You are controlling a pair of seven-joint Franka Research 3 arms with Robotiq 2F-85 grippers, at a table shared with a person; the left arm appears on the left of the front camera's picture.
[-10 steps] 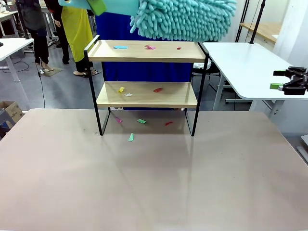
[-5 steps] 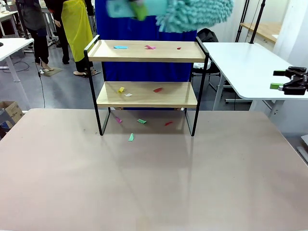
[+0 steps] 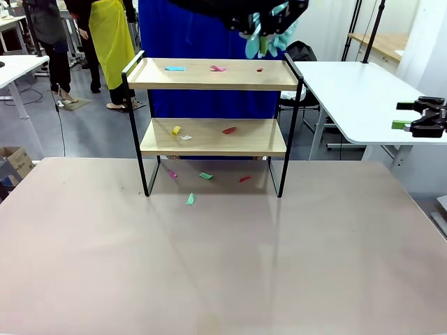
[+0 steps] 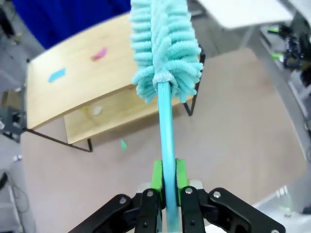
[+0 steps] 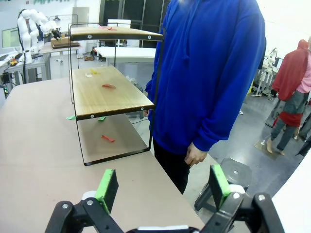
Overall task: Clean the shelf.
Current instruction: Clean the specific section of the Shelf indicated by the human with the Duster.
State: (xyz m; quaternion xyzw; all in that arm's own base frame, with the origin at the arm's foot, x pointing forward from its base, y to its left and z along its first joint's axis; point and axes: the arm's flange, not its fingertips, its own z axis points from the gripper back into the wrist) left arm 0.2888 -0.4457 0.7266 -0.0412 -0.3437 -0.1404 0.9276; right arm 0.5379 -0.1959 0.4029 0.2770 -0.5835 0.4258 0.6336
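After our left gripper (image 4: 166, 177) — clamping the duster (image 4: 165, 48) — swung it round above the shelf (image 3: 209, 75), scraps (image 3: 218, 68) lie unswept; right gripper (image 5: 160, 187) open.

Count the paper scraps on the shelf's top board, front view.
3 on the top board: blue scrap toward the left, pink scrap near the middle, red scrap toward the right. None looks hidden.

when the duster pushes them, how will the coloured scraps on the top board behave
The scraps look thin and flat, so likely very light, sliding or fluttering easily. The duster looks soft and fluffy, so it may brush over some.
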